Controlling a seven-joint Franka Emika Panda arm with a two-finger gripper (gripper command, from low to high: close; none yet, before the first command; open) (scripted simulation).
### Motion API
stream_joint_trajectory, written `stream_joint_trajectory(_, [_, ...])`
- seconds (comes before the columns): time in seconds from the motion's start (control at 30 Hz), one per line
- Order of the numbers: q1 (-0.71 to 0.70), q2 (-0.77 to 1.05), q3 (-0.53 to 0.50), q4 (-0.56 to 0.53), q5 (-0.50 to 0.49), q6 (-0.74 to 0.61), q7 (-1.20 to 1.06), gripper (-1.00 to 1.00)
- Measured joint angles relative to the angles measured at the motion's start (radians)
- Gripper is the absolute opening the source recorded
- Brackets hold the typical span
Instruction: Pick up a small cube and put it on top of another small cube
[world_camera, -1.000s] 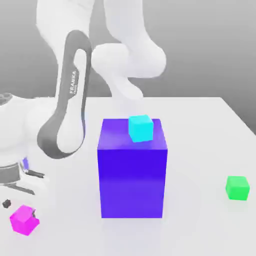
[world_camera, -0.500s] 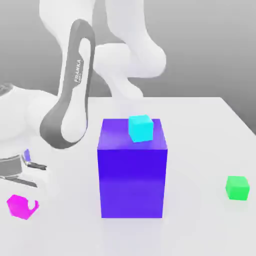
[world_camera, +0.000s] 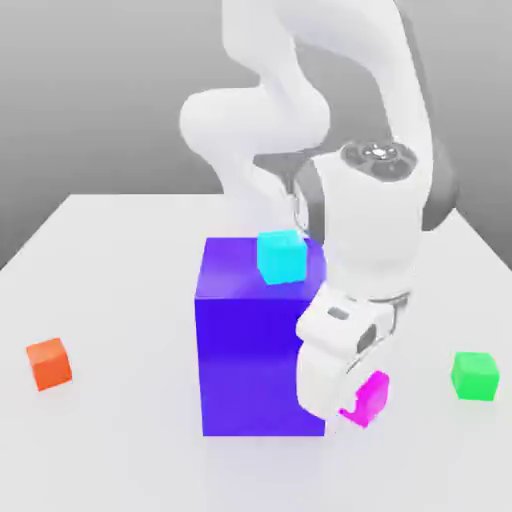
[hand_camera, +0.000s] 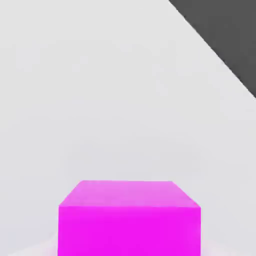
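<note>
The small magenta cube (world_camera: 368, 398) hangs above the table in front of the large blue-purple block's right corner, held under the white hand, with my gripper (world_camera: 358, 405) shut on it. Close up in the hand view, the same magenta cube (hand_camera: 129, 220) sits over bare white table. The bright green cube (world_camera: 474, 375) rests on the table toward the exterior view's right, a short way beyond the held cube and apart from it.
A tall blue-purple block (world_camera: 255, 335) stands mid-table with a cyan cube (world_camera: 281, 256) on its top. An orange cube (world_camera: 48, 363) lies at the exterior view's left. The white table (world_camera: 120, 460) ends in a dark edge (hand_camera: 225, 40) in the hand view.
The arm swung from the exterior view's left across to the right, carrying the magenta cube lifted off the table. The orange cube, hidden before, is now uncovered.
</note>
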Motion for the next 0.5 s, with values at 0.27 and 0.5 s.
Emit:
stream_joint_trajectory(0.27, [0.233,0.138,0.077,0.012,-0.194,0.132,-0.039,1.00])
stream_joint_trajectory(0.5, [0.235,0.120,0.084,0.012,-0.182,0.117,-0.053,1.00])
